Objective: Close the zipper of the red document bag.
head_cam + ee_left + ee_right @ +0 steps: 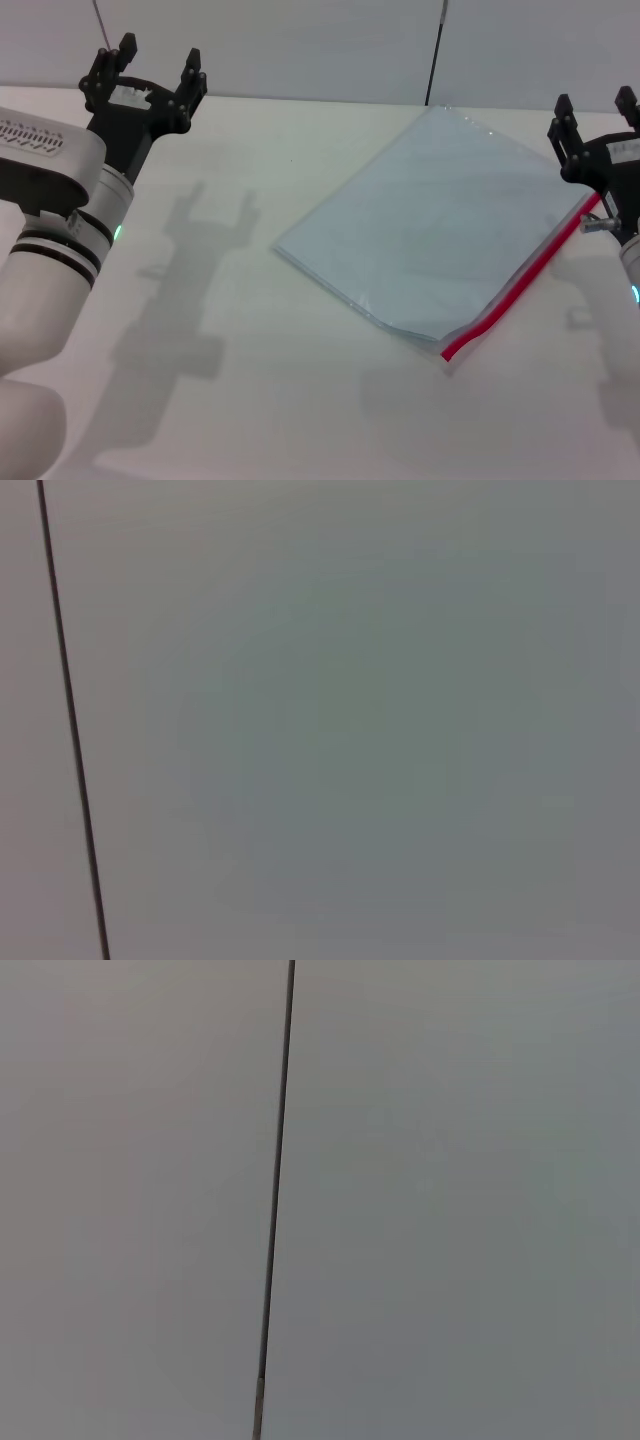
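The red document bag, a flat pouch of pale blue-clear plastic, lies at an angle on the white table right of centre. Its zipper is a thin red strip along the bag's right edge, wavy at the near end. My right gripper is raised at the far right, open, above the zipper's far end, holding nothing. My left gripper is raised at the far left, open and empty, well away from the bag. Both wrist views show only a grey wall with a dark seam.
The white table spreads around the bag. A grey wall with dark vertical seams stands behind the table's far edge. The shadows of my arms fall on the table at left and right.
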Tool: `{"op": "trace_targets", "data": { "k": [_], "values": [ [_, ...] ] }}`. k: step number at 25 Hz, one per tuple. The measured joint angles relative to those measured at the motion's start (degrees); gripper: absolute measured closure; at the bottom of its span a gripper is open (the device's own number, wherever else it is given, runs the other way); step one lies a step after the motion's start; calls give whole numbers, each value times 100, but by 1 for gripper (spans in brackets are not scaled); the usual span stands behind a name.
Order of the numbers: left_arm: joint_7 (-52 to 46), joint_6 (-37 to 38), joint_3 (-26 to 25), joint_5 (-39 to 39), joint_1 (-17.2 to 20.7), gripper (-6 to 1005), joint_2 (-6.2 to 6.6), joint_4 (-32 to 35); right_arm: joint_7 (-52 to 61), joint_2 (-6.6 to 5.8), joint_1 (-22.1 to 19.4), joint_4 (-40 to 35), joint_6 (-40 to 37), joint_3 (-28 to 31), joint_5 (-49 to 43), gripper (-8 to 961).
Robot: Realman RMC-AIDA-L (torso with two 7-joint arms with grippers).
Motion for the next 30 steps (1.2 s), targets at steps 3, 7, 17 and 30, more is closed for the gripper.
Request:
{"op": "trace_targets", "data": {
  "k": [3,7,17,30],
  "values": [
    [0,2,0,0,-1,263,0,0,5,0,0,0,0,0,0,284],
    [0,4,0,0,-15,263,0,0,7,0,0,0,0,0,0,284],
    [0,4,0,0,-55,263,0,-59,8,0,6,0,2,0,0,285],
    [0,-18,0,0,-56,263,0,-61,8,0,10,0,2,0,0,285]
  ]
}}
